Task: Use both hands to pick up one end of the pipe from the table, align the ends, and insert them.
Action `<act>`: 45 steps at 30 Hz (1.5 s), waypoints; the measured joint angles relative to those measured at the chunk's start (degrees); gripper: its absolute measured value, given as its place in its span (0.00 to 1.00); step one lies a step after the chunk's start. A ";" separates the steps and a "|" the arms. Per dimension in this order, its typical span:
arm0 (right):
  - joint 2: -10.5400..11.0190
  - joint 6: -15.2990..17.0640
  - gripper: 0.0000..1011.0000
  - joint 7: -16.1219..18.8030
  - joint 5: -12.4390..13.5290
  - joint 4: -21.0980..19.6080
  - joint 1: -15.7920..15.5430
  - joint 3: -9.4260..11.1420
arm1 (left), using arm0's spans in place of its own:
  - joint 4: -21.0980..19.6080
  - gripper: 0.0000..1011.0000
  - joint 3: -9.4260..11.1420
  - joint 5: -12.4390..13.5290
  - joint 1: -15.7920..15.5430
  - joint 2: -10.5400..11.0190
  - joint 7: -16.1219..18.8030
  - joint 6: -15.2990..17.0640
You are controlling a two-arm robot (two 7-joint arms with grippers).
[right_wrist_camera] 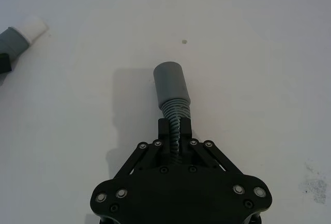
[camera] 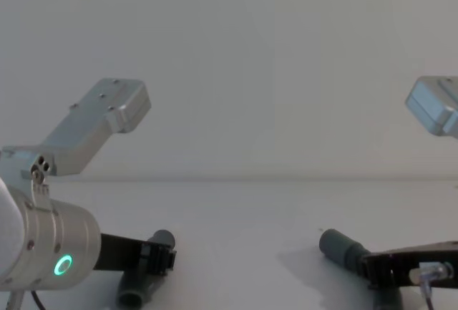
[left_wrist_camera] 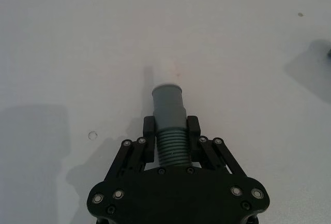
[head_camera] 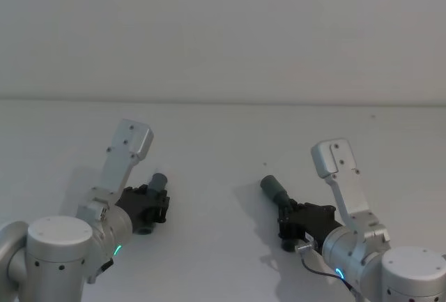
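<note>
Each gripper holds one piece of the pipe low over the white table (head_camera: 223,141). My left gripper (head_camera: 155,199) (left_wrist_camera: 170,128) (camera: 162,258) is shut on the ribbed hose just behind a grey cuff (left_wrist_camera: 168,102) (head_camera: 159,180). That cuff's white spigot (right_wrist_camera: 35,27) shows far off in the right wrist view. The left piece's tail (camera: 136,292) droops below the fingers. My right gripper (head_camera: 289,211) (right_wrist_camera: 175,130) (camera: 372,267) is shut on the second hose behind its plain grey socket cuff (right_wrist_camera: 170,81) (head_camera: 272,186) (camera: 339,246). The two ends are well apart, both pointing away from me.
Bare table lies between and beyond the two grippers up to the white wall (head_camera: 223,30). A small dark speck (right_wrist_camera: 184,41) marks the surface ahead of the right cuff. Silver arm links (head_camera: 129,152) (head_camera: 341,176) rise over each wrist.
</note>
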 joint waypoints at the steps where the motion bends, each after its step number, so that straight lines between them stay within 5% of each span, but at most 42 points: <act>1: 0.00 -0.02 0.09 0.00 -0.01 0.00 0.00 0.00 | 0.00 0.34 0.00 0.00 0.00 0.00 0.00 0.00; 15: 1.79 -5.20 0.09 2.15 -0.65 -0.92 -0.64 0.34 | 0.00 0.34 0.00 0.00 0.00 0.00 0.00 0.00; 27: 6.90 -15.24 0.09 7.73 -1.00 -3.64 -2.53 2.44 | 0.00 0.34 0.00 0.00 0.00 0.00 0.00 0.00; 45: 17.18 -31.27 0.09 21.41 1.29 -2.33 -3.15 6.07 | -0.06 0.34 0.04 0.07 -0.08 0.24 -0.46 0.00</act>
